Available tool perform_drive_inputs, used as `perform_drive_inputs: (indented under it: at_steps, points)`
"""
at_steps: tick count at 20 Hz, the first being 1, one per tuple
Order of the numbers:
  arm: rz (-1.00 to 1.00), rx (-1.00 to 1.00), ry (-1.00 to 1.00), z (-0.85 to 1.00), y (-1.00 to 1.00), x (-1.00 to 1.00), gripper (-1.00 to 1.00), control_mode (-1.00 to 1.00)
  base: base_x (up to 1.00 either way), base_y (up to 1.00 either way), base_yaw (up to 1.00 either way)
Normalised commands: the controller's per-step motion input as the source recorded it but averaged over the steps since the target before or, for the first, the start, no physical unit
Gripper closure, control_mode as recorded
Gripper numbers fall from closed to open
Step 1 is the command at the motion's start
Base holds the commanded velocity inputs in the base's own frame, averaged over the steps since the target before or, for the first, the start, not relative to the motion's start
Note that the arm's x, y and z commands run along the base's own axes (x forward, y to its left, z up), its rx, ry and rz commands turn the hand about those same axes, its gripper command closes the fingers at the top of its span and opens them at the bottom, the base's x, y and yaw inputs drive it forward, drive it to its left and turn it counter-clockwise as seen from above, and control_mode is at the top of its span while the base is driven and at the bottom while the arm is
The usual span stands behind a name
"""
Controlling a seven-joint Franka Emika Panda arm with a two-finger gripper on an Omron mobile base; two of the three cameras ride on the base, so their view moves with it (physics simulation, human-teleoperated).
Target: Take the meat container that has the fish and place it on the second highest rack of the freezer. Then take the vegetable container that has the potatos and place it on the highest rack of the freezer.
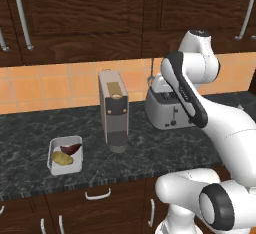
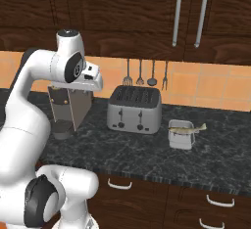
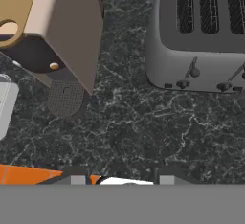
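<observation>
Two tubs on counter [image 1: 30, 128]; fish container [image 2: 180, 134] looks light, rigid; grip a side wall. Claw [image 3: 118, 176] partly open, holding nothing.

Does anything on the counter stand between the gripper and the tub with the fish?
The gripper hangs over bare counter between the coffee machine and the toaster. The fish tub sits past the toaster's right end, so the toaster stands roughly between; a raised path should clear it.
</observation>
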Motion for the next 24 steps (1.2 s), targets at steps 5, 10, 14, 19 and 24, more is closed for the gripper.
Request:
perform_drive_inputs:
  at_steps: [5,10,14,19,24]
  points:
    - [-0.06,0.04,-0.01,-0.08,-0.41,-0.44,-1.00,-1.00,0.00,0.00,0.00]
    - [-0.36,0.03,-0.03,-0.50,-0.62,-0.71,-1.00,-1.00,0.00,0.00,0.00]
    - [-0.60,0.12,0.01,-0.58,-0.80,-0.18,-1.00,-1.00,0.00,0.00,0.00]
    - [-0.64,0.24,0.07,-0.43,-0.98,0.00,-1.00,-1.00,0.00,0.00,0.00]
    - [-0.63,0.36,0.09,-0.18,-0.98,0.11,-1.00,-1.00,0.00,0.00,0.00]
